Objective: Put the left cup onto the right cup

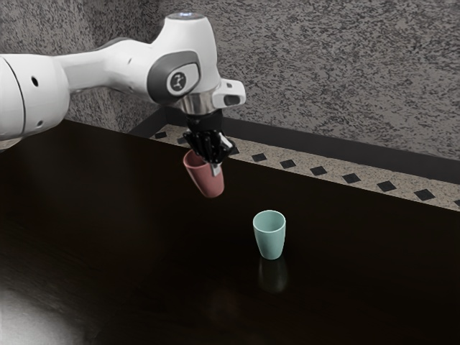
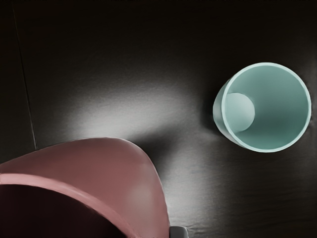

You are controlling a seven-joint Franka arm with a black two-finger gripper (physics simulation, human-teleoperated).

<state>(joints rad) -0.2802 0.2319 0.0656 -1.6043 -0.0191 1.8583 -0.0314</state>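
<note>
Above table (image 1: 108, 251) — arm (image 1: 108, 68) reaching, jaws gripping pink cup (image 1: 207, 181).

Home-like rendered room, kitchen or dining corner. Signs: dark glossy wooden tabletop (image 1: 93, 244); speckled grey stone-look wall (image 1: 345, 65); black skirting strip (image 1: 359, 152) at wall foot; beige tiled floor (image 1: 335, 174) with black diamond insets; household drinkware: handleless pink cup (image 1: 206, 180), handleless teal cup (image 1: 269, 236).

Smooth matt cups (image 1: 204, 176) (image 1: 269, 234) over a glossy dark table (image 1: 108, 237).
</note>
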